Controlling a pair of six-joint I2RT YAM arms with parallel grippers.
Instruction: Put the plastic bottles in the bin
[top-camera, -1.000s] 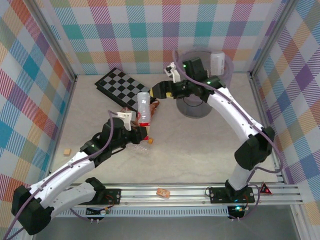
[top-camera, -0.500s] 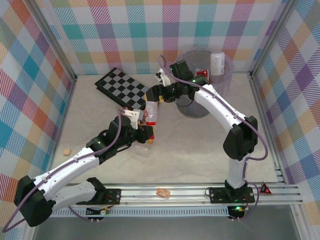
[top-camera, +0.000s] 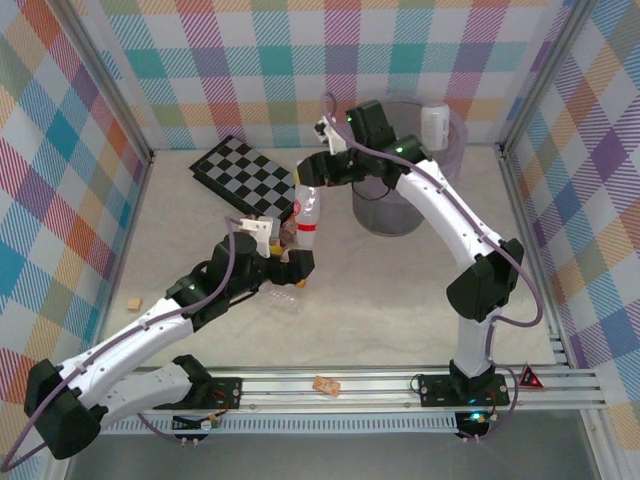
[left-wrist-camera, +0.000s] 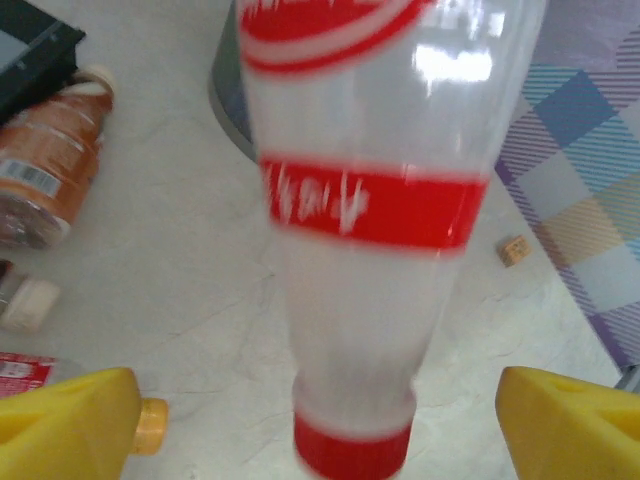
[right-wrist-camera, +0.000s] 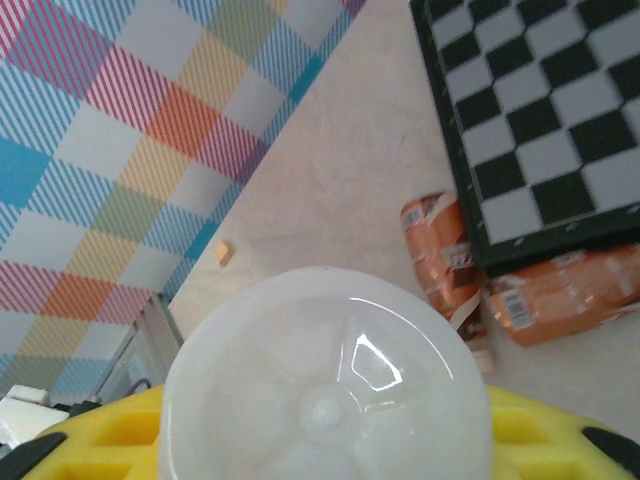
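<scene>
**Pale table (top-camera: 400, 300), checked walls (top-camera: 250, 60): red-label bottle (top-camera: 308, 215) hung cap-down from right claw (top-camera: 306, 190)**

Red-label bottle is pinched by its base in the right claw, cap down, clear of the table. Left claw (top-camera: 294, 262) is spread wide just below; its yellow fingers (left-wrist-camera: 70, 425) are seen either side of the red cap (left-wrist-camera: 350, 455), not touching. Bin (top-camera: 385, 215) is stood near the right claw, on its right. Orange-label bottles (right-wrist-camera: 440, 260) are seen lying below that claw, against the checkerboard (right-wrist-camera: 540, 120) edge.

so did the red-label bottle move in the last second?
Yes. The red-label bottle has shifted right, away from the checkerboard and toward the bin, gripped by the right tool.
</scene>
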